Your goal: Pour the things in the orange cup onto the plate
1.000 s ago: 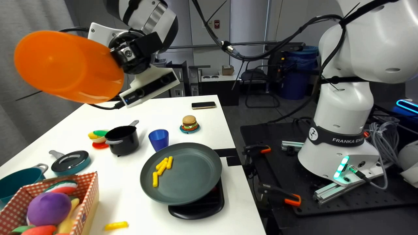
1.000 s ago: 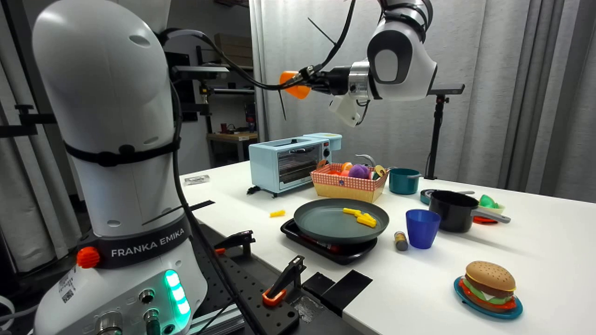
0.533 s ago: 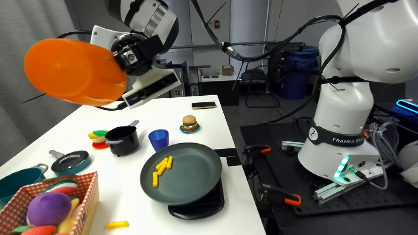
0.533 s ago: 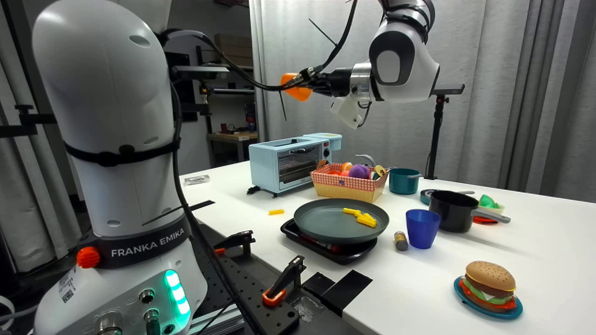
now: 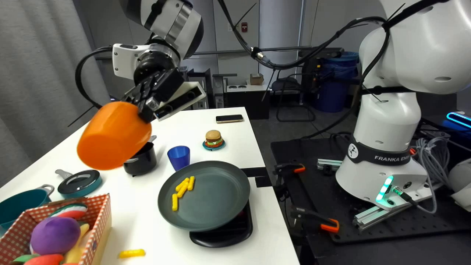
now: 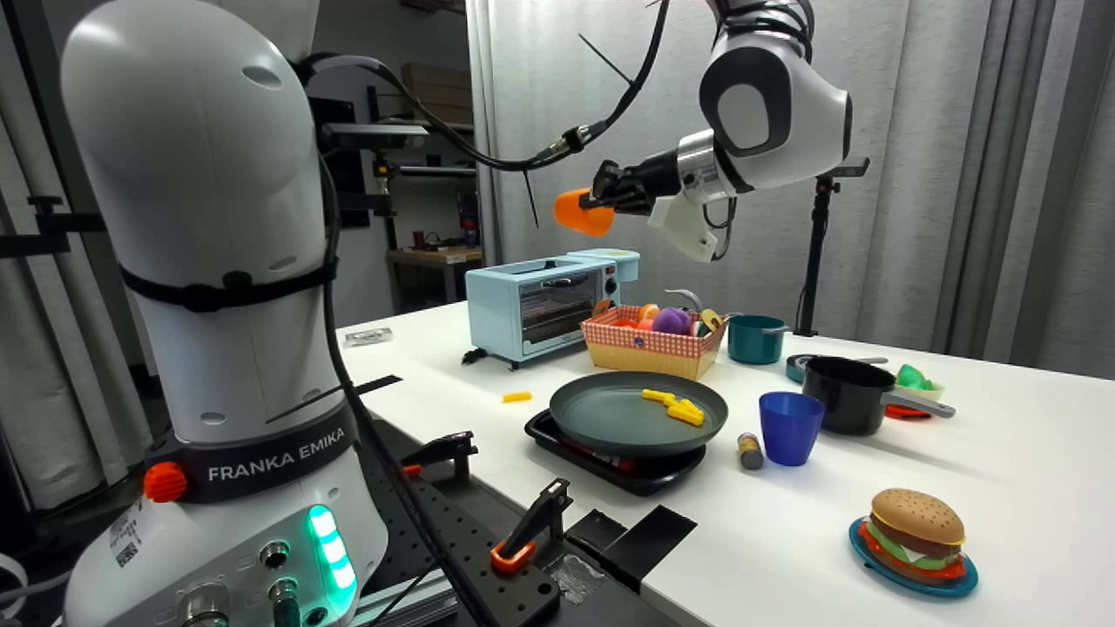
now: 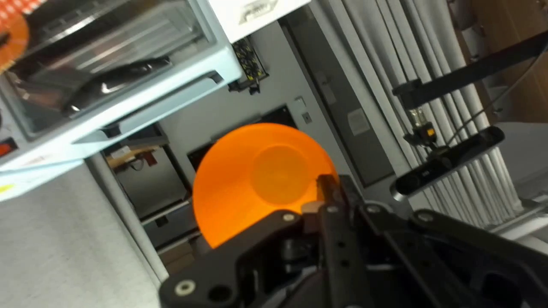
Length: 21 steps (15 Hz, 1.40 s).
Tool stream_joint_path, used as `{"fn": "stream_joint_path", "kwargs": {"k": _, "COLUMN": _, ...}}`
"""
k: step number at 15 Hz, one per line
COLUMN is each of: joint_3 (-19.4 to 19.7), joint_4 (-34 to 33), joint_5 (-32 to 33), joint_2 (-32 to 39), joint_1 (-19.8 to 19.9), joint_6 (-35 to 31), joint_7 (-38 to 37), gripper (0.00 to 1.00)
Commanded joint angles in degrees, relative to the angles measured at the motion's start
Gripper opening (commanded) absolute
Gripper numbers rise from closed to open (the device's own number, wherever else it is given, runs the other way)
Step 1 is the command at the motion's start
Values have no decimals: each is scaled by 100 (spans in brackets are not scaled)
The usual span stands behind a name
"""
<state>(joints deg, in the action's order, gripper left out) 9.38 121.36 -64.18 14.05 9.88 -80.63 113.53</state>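
Note:
My gripper (image 7: 337,179) is shut on the wall of the orange cup (image 5: 114,136), one finger inside it and one outside. The cup hangs in the air, tilted, its base pointing down and away from the arm in an exterior view. Looking into its mouth in the wrist view, I see only orange inner wall and base; the fingers hide a small part. Below stands the dark grey-green plate (image 5: 217,195), with several yellow sticks (image 5: 183,187) lying towards one side. One more yellow stick (image 6: 516,396) lies on the white table, apart from the plate.
The plate rests on a black stand (image 6: 645,475). Around it are a blue cup (image 6: 790,427), a black pot (image 6: 847,396), a checked basket (image 6: 653,344) of toy food and a light blue toaster oven (image 6: 544,305). A toy burger (image 6: 917,531) sits further off.
The cup in my gripper has come down and tilted a little more; in both exterior views it has also shifted right. The loose stick on the table has settled slightly.

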Motion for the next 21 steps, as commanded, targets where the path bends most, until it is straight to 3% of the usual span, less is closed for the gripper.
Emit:
{"fn": "stream_joint_path", "kwargs": {"k": 1, "joint_3": 83, "joint_4": 58, "joint_5": 595, "joint_2": -253, "joint_1": -91, "joint_6": -828, "joint_7": -446, "gripper": 1}}
{"fn": "stream_joint_path", "kwargs": {"k": 2, "joint_3": -163, "joint_4": 656, "joint_5": 481, "joint_2": -825, "joint_1": -438, "joint_6": -1502, "joint_7": -754, "gripper": 1}}
{"fn": "stream_joint_path", "kwargs": {"k": 4, "joint_3": -389, "joint_4": 956, "joint_5": 516, "joint_2": -1108, "joint_1": -679, "joint_6": -2240, "joint_7": -1145, "gripper": 1}}
{"fn": "stream_joint_path", "kwargs": {"k": 7, "joint_3": -902, "joint_4": 1239, "joint_5": 686, "joint_2": -1430, "joint_1": -1153, "joint_6": -3323, "joint_7": -1970, "gripper": 1}}
{"fn": "stream_joint_path", "kwargs": {"k": 10, "joint_3": -1314, "joint_4": 1318, "joint_5": 1251, "joint_2": -1626, "joint_1": -1477, "joint_6": -4116, "joint_7": -2954, "gripper": 1}}
{"fn": "stream_joint_path", "kwargs": {"k": 16, "joint_3": -1614, "joint_4": 1385, "joint_5": 3235, "joint_2": -1880, "joint_1": -1635, "joint_6": -4873, "joint_7": -4966, "gripper": 1}}
{"fn": "stream_joint_path", "kwargs": {"k": 21, "joint_3": -1663, "joint_4": 1269, "joint_5": 5180, "joint_2": -1720, "joint_1": -1644, "joint_6": -4836, "joint_7": -6737, "gripper": 1}}
